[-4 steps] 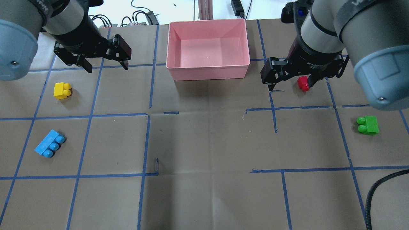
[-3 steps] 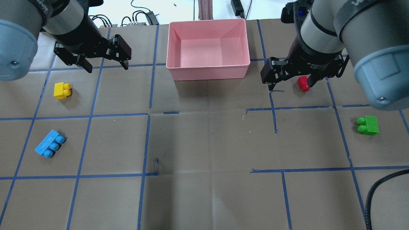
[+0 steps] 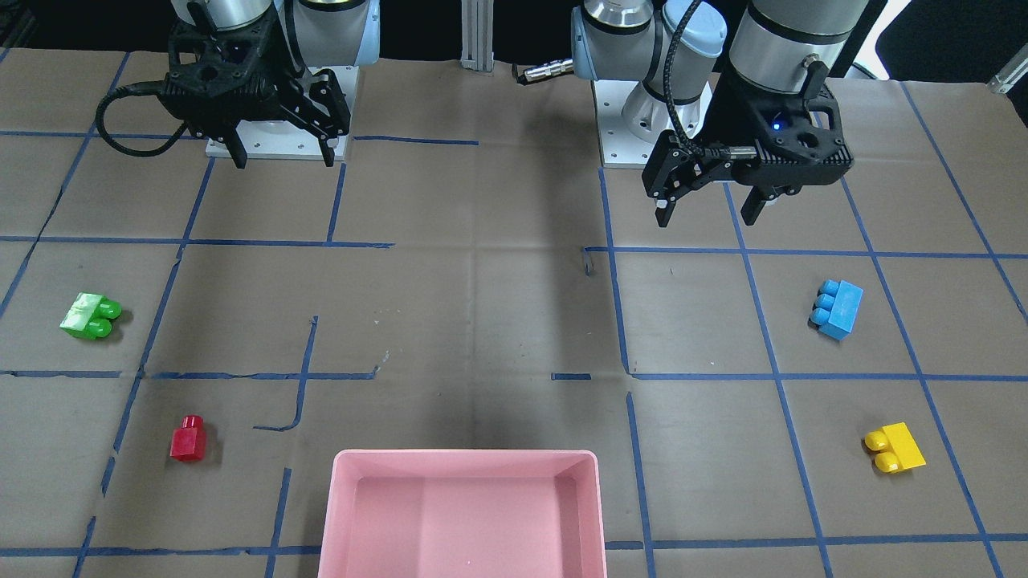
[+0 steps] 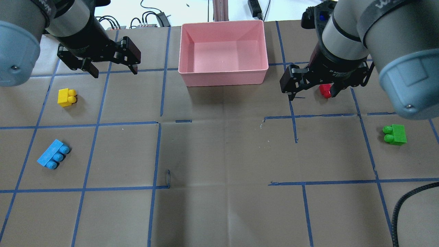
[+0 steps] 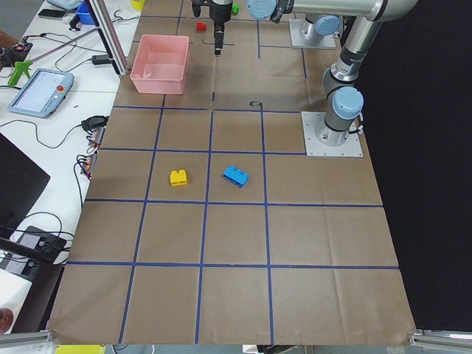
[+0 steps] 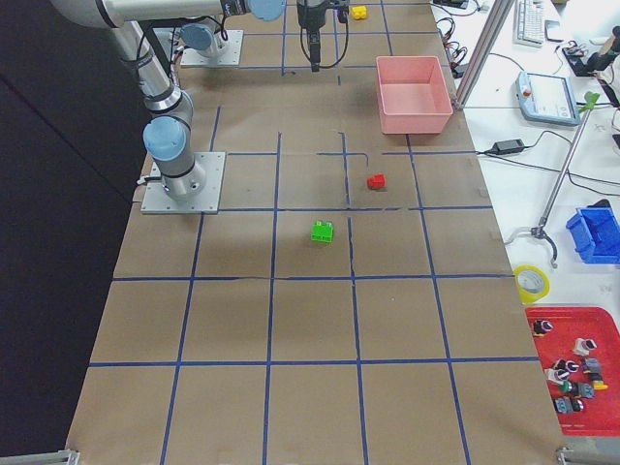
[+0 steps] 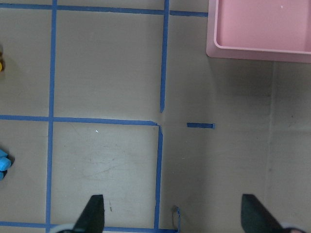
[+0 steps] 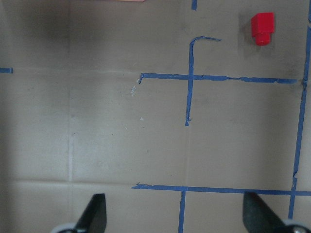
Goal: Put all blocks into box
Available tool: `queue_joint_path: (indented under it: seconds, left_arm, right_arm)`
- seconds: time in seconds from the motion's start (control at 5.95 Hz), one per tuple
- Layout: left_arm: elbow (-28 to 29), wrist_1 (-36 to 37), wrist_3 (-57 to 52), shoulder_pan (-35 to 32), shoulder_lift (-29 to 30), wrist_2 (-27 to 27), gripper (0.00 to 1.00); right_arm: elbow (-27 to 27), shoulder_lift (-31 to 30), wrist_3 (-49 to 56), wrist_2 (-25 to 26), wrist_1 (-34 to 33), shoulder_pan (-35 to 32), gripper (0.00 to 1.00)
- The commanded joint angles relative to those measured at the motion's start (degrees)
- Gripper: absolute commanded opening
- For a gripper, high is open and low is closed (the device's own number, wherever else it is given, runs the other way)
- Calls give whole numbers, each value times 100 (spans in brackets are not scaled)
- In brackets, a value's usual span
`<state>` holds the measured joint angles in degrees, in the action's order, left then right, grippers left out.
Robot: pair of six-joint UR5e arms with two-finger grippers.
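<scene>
Reading the table as a clock from the robot's side, 12 being the far edge: the pink box sits at 12, and all four blocks are lying outside it on the brown paper. The yellow block is around 10, the blue block at 8, the red block near 2 and the green block at 3. The left gripper hangs above the table with its fingers spread wide. Same deal for the right gripper. In its wrist view the red one is up at 1 o'clock, well clear of both fingers.
</scene>
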<state>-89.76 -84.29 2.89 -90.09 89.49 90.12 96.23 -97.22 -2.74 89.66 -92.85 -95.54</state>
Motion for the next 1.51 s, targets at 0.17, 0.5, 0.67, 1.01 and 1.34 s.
queue_joint_path:
  seconds: [0.17,0.5,0.67,1.01,1.34]
  left_arm:
    - [2,-9,18,-9,7,6,100]
    - [37,-79,19,-18,-28,23,100]
    - [11,-79,19,-18,-54,23,100]
    - [-7,-53,-226,270,-11,32,100]
    - [-15,-79,-2098,1873,16,-56,100]
  right_arm:
    - [18,1,-7,-10,21,0,100]
    - [167,-8,-34,-19,-14,0,100]
    - [229,1,-8,-54,-84,9,100]
    - [282,-60,1030,-11,-102,488,100]
    - [343,-279,2602,-80,-40,1943,100]
